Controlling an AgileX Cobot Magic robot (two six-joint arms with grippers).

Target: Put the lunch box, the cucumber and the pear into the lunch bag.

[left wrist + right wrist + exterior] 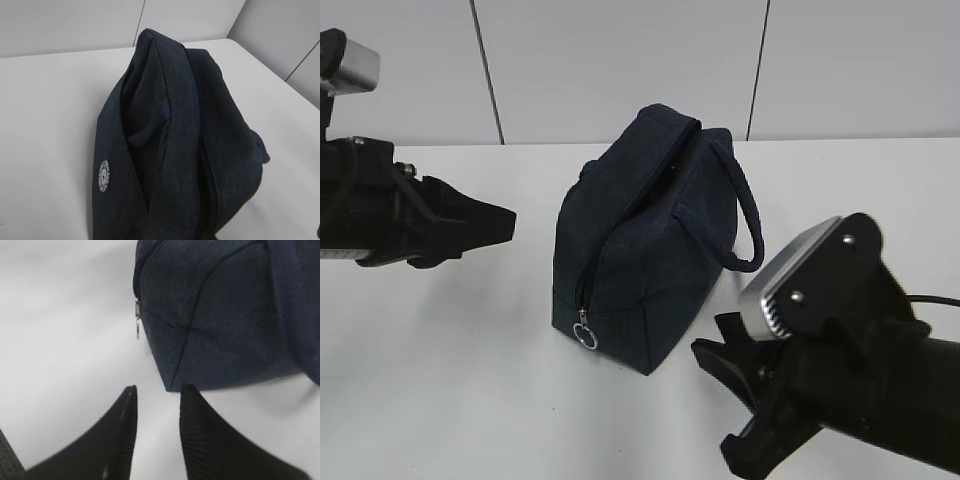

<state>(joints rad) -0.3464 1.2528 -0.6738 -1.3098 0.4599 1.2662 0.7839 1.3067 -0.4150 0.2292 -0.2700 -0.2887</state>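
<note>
Exterior view: lunch bag (650,240) sits mid-table (440,370), upright, zipper run down the near end with the silver pull (586,335) hanging low by the base, top seam looks parted. Handle (745,225) loops off the right side. Left gripper (500,225) hovers left of the bag, apart from it, holding nothing I can see; whether its fingers are spread or closed, cannot tell from this angle, and the left wrist view doesn't show them at all. Right gripper (157,405) is low at the bag's near right corner, close but not touching, fingers parted with bare table between them, empty.

Left wrist view looks down into the bag's top (165,125): fabric folded inward, interior dark, contents not visible.

Lunch box, cucumber, pear: none in sight on the table in any view. Judgement: either they are already inside or outside the frame; can't confirm. If inside, loading is done and only closing might remain; otherwise everything is left to do.
</note>
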